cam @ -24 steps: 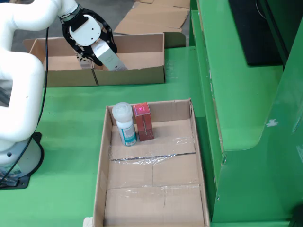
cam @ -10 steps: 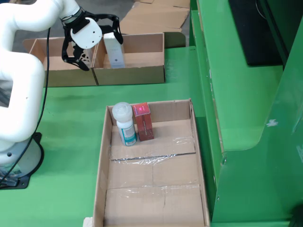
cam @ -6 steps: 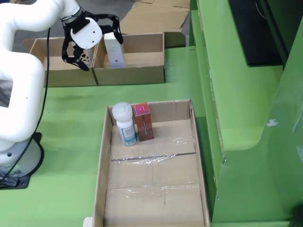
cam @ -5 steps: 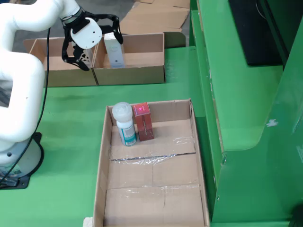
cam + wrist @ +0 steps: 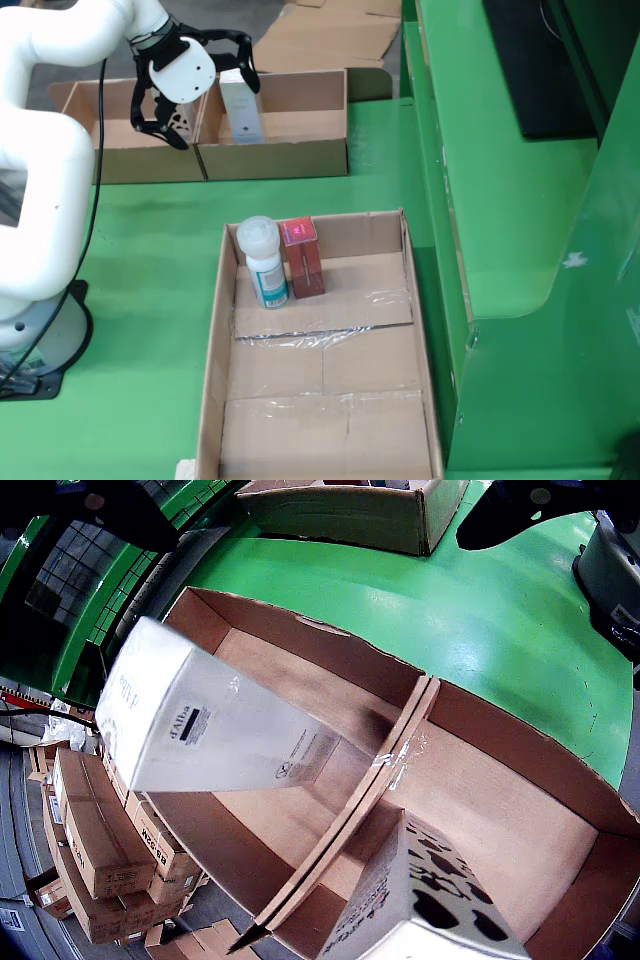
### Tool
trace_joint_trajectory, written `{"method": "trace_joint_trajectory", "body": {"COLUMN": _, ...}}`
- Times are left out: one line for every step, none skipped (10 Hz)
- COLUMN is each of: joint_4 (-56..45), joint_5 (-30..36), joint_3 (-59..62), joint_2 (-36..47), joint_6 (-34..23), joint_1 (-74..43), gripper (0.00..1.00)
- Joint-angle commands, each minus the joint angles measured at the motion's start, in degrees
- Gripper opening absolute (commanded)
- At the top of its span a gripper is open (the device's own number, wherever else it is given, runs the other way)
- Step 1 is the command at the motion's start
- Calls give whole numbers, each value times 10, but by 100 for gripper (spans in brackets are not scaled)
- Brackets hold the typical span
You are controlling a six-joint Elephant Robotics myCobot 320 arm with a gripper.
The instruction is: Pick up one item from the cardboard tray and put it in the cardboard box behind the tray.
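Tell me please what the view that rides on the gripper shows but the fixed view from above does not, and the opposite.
Only the gripper view shows the print on the white box and stacked cartons beyond the cardboard box.

Only the view from above shows the cardboard tray with a white bottle and a red box, the white arm, and the gripper with its fingers open.

Both show the white box standing in the divided cardboard box.
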Motion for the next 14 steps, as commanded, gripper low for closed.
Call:
{"method": "trace_joint_trajectory", "body": {"joint_4": 4, "joint_5": -5, "joint_3": 12, "joint_2": 25, "joint_6": 0, "joint_1": 3, "gripper": 100}}
{"method": "trace_joint_trajectory", "body": {"joint_4": 4, "joint_5": -5, "joint_3": 12, "joint_2": 25, "joint_6": 0, "joint_1": 3, "gripper": 100}}
{"method": "trace_joint_trajectory", "body": {"joint_4": -23, "joint_5": 0, "joint_3": 12, "joint_2": 49, "joint_6": 10, "joint_1": -11, "gripper": 100}}
{"method": "trace_joint_trajectory", "body": {"joint_4": -53, "joint_5": 6, "joint_3": 12, "joint_2": 75, "joint_6": 24, "joint_1": -23, "gripper": 100}}
{"method": "trace_joint_trajectory", "body": {"joint_4": -53, "joint_5": 6, "joint_3": 12, "joint_2": 75, "joint_6": 24, "joint_1": -23, "gripper": 100}}
{"method": "trace_joint_trajectory", "body": {"joint_4": -53, "joint_5": 6, "joint_3": 12, "joint_2": 75, "joint_6": 24, "joint_1": -23, "gripper": 100}}
{"method": "trace_joint_trajectory", "body": {"joint_4": -88, "joint_5": -24, "joint_3": 12, "joint_2": 137, "joint_6": 42, "joint_1": -34, "gripper": 100}}
{"method": "trace_joint_trajectory", "body": {"joint_4": -104, "joint_5": -38, "joint_3": 12, "joint_2": 168, "joint_6": 56, "joint_1": -29, "gripper": 100}}
{"method": "trace_joint_trajectory", "body": {"joint_4": -104, "joint_5": -38, "joint_3": 12, "joint_2": 168, "joint_6": 56, "joint_1": -29, "gripper": 100}}
{"method": "trace_joint_trajectory", "body": {"joint_4": -144, "joint_5": -35, "joint_3": 12, "joint_2": 239, "joint_6": 108, "joint_1": -29, "gripper": 100}}
{"method": "trace_joint_trajectory", "body": {"joint_4": -144, "joint_5": -35, "joint_3": 12, "joint_2": 239, "joint_6": 108, "joint_1": -29, "gripper": 100}}
{"method": "trace_joint_trajectory", "body": {"joint_4": -269, "joint_5": 63, "joint_3": 12, "joint_2": 304, "joint_6": 195, "joint_1": -89, "gripper": 100}}
{"method": "trace_joint_trajectory", "body": {"joint_4": -269, "joint_5": 63, "joint_3": 12, "joint_2": 304, "joint_6": 195, "joint_1": -89, "gripper": 100}}
{"method": "trace_joint_trajectory", "body": {"joint_4": -269, "joint_5": 63, "joint_3": 12, "joint_2": 304, "joint_6": 195, "joint_1": -89, "gripper": 100}}
